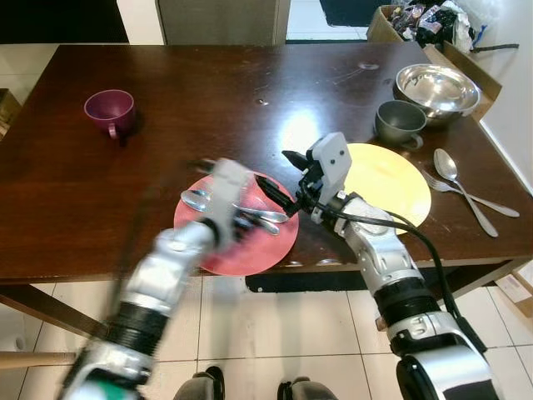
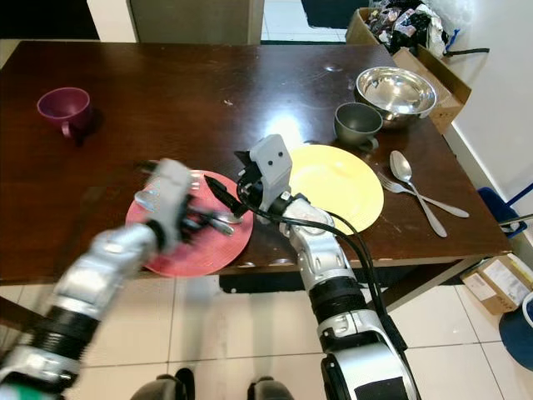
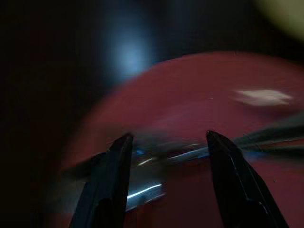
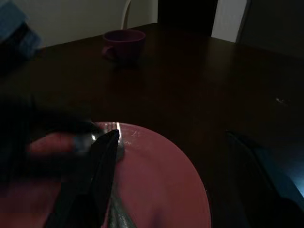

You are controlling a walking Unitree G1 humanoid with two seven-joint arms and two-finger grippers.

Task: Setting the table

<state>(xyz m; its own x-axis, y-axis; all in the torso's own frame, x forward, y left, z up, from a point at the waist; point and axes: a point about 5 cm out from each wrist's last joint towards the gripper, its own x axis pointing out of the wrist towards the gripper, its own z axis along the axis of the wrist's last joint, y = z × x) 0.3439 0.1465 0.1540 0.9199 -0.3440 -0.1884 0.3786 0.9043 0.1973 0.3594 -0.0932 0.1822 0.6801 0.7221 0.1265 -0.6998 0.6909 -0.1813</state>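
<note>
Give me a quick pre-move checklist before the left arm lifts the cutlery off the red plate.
1. Left tool over the red plate: ok.
2. Left tool open around the cutlery: ok in the left wrist view, fingers apart.
3. Firm hold on cutlery: not yet, fingers still apart.
4. Right tool clear of the left: not ok, it hangs open over the same plate.
5. Yellow plate bare for placing: ok.
6. Spoon and fork already set beside it: ok.
</note>
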